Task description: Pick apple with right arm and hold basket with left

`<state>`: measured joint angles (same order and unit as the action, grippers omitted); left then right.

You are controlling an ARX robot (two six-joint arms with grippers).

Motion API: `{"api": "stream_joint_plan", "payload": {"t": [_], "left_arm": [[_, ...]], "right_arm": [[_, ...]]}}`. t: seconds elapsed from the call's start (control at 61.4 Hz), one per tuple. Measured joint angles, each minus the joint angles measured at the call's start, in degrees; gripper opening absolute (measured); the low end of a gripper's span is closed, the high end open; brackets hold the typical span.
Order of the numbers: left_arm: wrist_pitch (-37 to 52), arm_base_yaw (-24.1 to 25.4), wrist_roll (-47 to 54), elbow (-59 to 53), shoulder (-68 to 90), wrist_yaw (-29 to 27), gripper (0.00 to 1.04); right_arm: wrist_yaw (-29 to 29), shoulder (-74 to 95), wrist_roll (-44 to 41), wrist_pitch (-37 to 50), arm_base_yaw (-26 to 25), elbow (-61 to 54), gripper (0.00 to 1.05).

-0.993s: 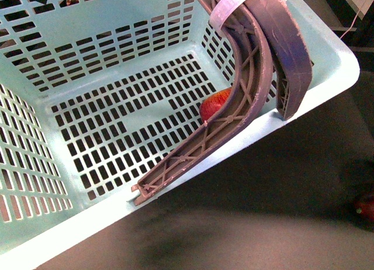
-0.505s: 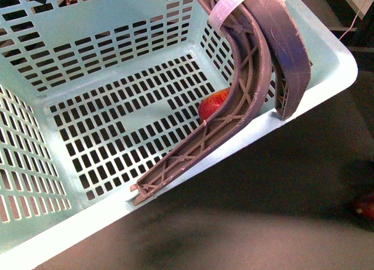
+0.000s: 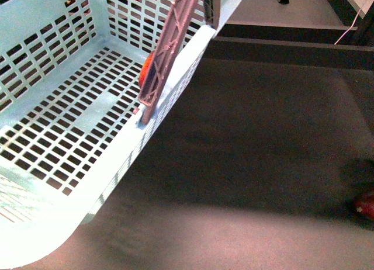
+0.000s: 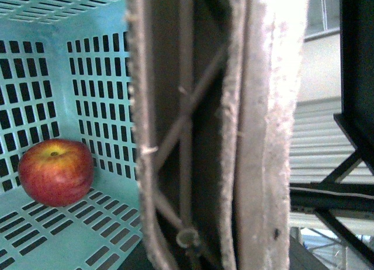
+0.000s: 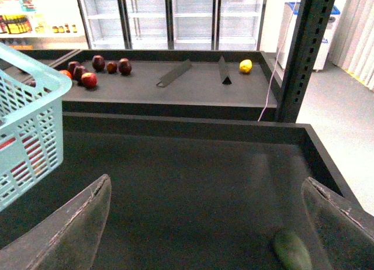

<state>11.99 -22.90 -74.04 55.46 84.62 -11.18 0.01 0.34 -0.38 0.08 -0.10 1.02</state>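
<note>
The large rectangular pale mint-green slotted plastic basket (image 3: 64,115) sits tilted at the left of the dark desk (image 3: 263,135). Its curved, ribbed brownish-purple handle (image 3: 169,48) stands up from the basket's right-hand wall. Inside the basket, on the slotted floor in the corner just beside the foot of that handle, lies the round bright red apple (image 4: 56,170), with yellowish streaks round its upturned stem. The handle fills the left wrist view at close range, so the left pincer is probably at it. Its fingers cannot be made out, though, and whether it is clamped there cannot be told.

The basket looks light and fairly stiff, but thin slotted plastic is likely to flex, and the load may swing under the handle. The middle of the handle's span seems the steadiest hold. The apple should be firm, smooth and ready to roll on the tilted floor. It is probably heavy enough to slip from a loose grip, and it bruises easily. The fingers belong on opposite sides of its widest girth, coming from above, clear of the wall and handle.

Well apart from the basket, the right pincer (image 5: 207,229) hovers over the desk, its grey fingers (image 5: 76,229) spread wide with nothing between them. A dark green oblong thing (image 5: 292,249) lies on the desk farther from the basket. Farthest from the basket is a small red thing (image 3: 365,204), too cut off to identify
</note>
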Motion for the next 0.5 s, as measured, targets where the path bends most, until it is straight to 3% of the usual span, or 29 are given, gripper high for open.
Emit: {"api": "stream_joint_plan", "payload": {"t": [0.326,0.505], "left_arm": [[2.1,14.0,-9.9,-0.3,9.2,2.6,0.15],[3.1,16.8,-11.0,-0.1,14.2,2.3,0.15]], "right_arm": [[0.0,0.0,0.0,0.0,0.0,0.0,0.96],[0.0,0.0,0.0,0.0,0.0,0.0,0.96]]}}
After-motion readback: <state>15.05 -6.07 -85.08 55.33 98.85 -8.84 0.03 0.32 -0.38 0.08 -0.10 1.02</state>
